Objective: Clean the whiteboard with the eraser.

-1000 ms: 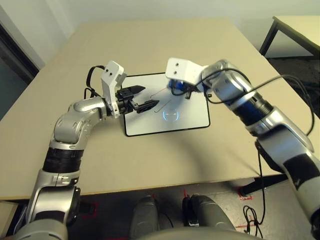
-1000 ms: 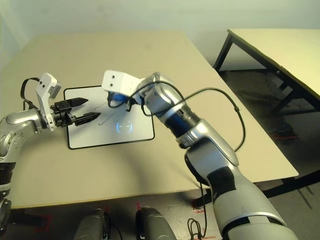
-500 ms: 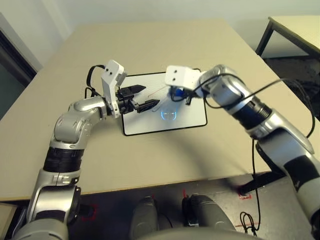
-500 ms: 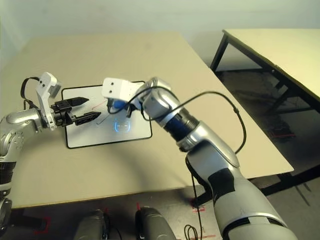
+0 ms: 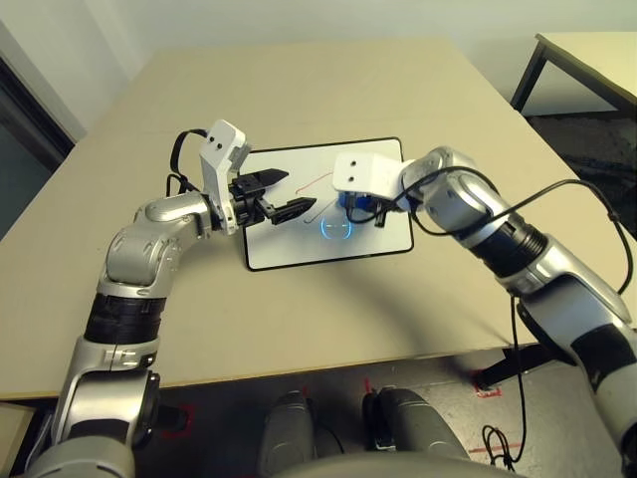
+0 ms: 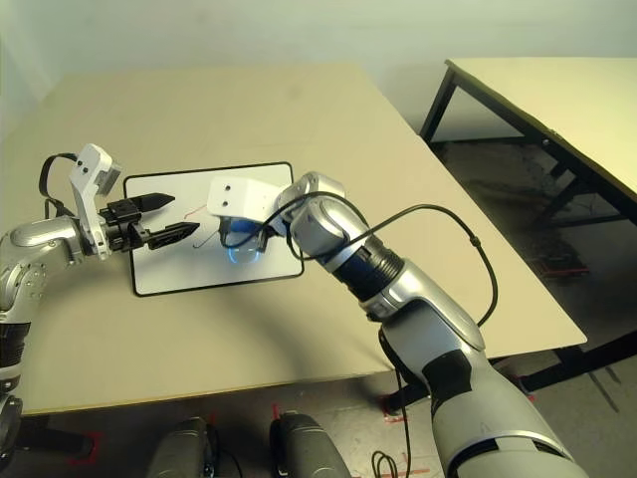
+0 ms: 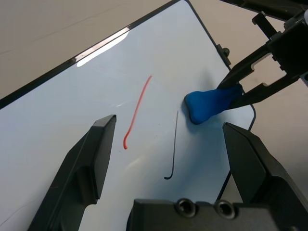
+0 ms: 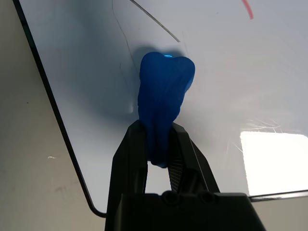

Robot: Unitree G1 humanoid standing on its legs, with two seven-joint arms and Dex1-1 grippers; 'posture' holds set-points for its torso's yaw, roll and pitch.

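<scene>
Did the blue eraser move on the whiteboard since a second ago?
Yes. The eraser, pinched in the right gripper, slid from the whiteboard's far edge toward its middle, nearer the robot.

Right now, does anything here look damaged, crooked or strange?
The eraser looks odd: the right gripper squeezes it so its pinched end is flattened. The whiteboard lies slightly askew on the table. Nothing looks broken.

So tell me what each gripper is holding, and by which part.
The right gripper pinches the blue eraser by one end, its other end on the whiteboard. The left gripper is open, holding nothing.
</scene>
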